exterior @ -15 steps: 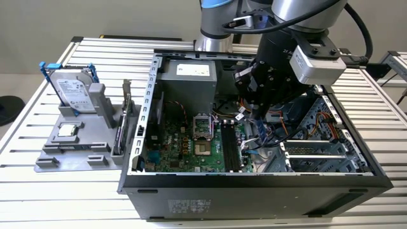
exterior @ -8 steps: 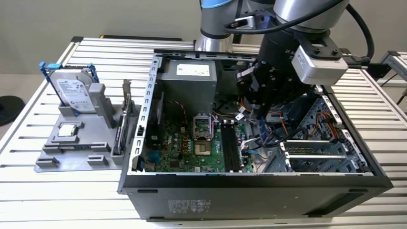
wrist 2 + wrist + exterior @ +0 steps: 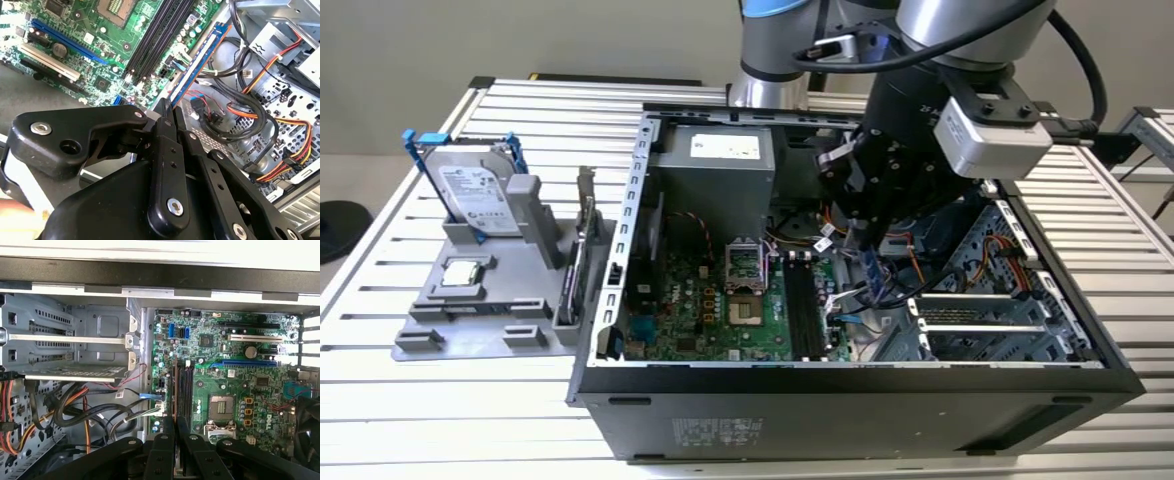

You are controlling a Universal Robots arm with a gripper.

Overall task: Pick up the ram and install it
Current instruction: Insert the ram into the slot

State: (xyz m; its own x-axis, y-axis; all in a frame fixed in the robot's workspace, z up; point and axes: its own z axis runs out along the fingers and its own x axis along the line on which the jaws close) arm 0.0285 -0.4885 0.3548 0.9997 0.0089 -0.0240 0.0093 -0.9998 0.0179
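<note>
Second wrist view, fingers (image 3: 167,117) gripping ram (image 3: 200,62), apparently

Bright, even light — glare, blurred edges

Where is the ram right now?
The ram is clamped in the gripper, held over the open computer case, just beside the long black memory slots in the second wrist view, next to the loose cables.

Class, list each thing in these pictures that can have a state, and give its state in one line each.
End effector: shut on the ram.
Ram: held above the motherboard, not seated.
Memory slots: empty.
Computer case: side open.
Hard drive: upright in its stand.
</note>
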